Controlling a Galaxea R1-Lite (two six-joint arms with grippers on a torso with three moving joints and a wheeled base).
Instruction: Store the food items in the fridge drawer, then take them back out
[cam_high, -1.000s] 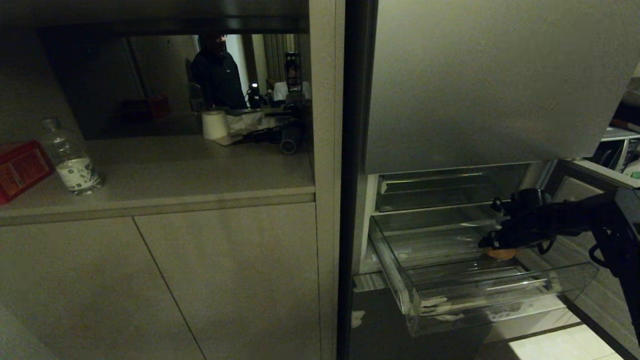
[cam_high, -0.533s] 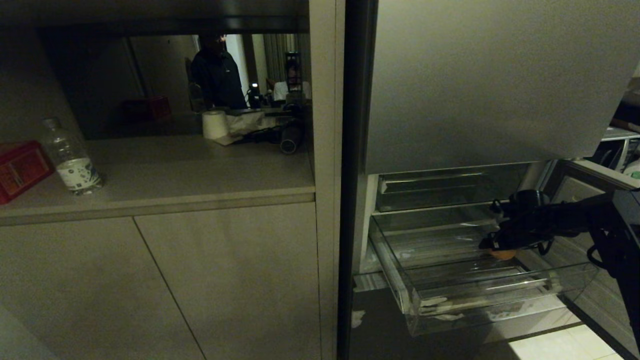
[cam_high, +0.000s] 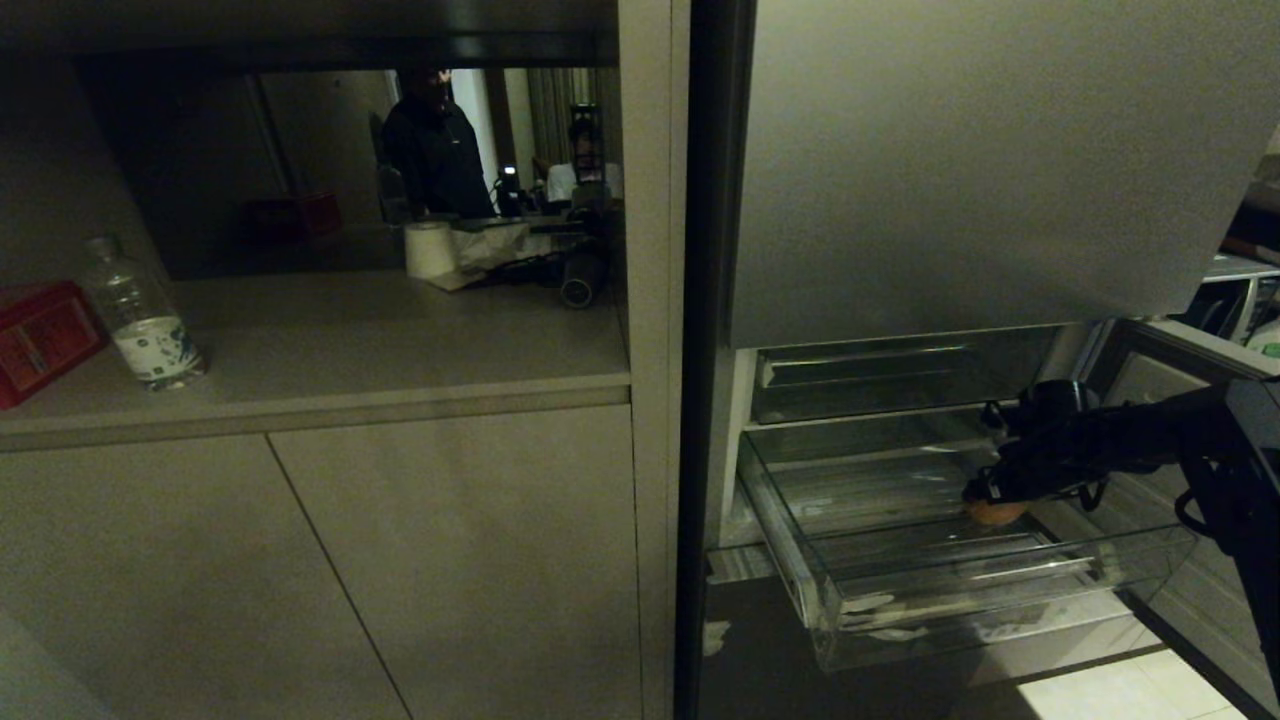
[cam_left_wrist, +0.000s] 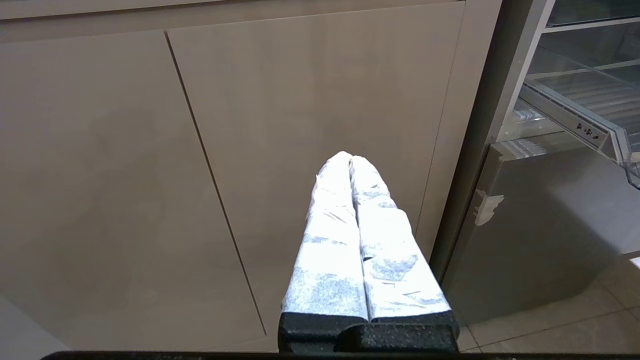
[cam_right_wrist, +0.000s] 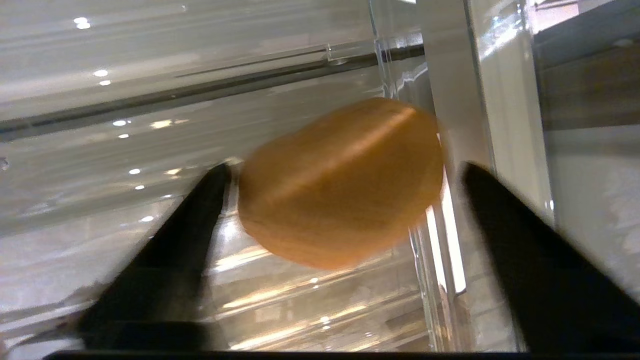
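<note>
- On your far left, a red box and a clear water bottle stand side by side on the beige surface, with a roll of paper farther back.
- Your left tool hangs before the cabinet doors, its white-wrapped fingers pressed together and holding nothing.
- Right of the cabinet, the fridge drawer stands pulled out below the closed grey upper door, its clear front lip toward you.
- Your right tool reaches into that drawer from the right, its dark fingers spread wide either side of an orange, rounded food item; one finger is almost at it, the other stands off, and no firm grip shows.
- The food item sits in the drawer's right part, close to its clear side wall.
</note>
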